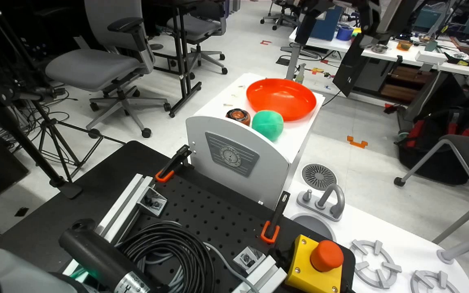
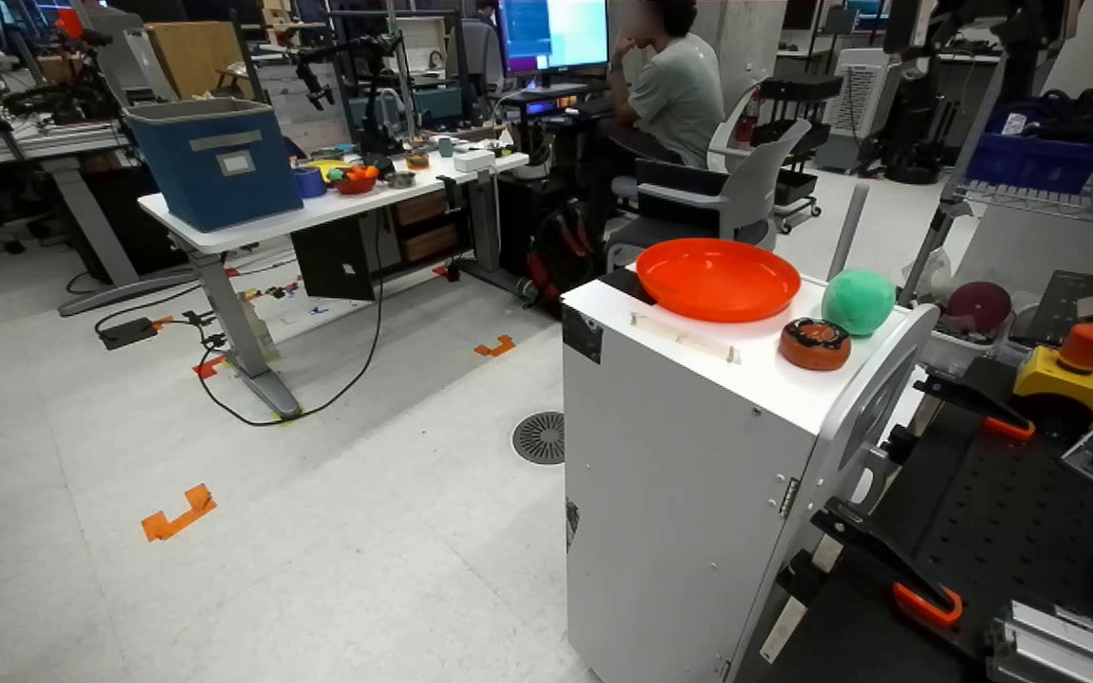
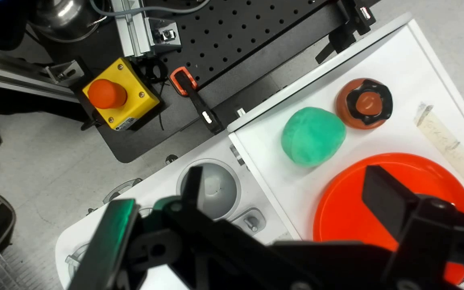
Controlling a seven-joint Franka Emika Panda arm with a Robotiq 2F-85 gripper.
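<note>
You are viewing one claw, gaping wide; a red dish, showing partly behind one finger; a green ball, resting near it; and a brown round piece, sitting just beside the ball, all three occupying the white counter.

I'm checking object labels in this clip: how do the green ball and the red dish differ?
The green ball is rounded and matte, while the red dish is shallow and shiny. The dish is much wider than the ball. The ball sits closer to the curved gray panel, the dish farther from it. Both rest on the white top.
</note>
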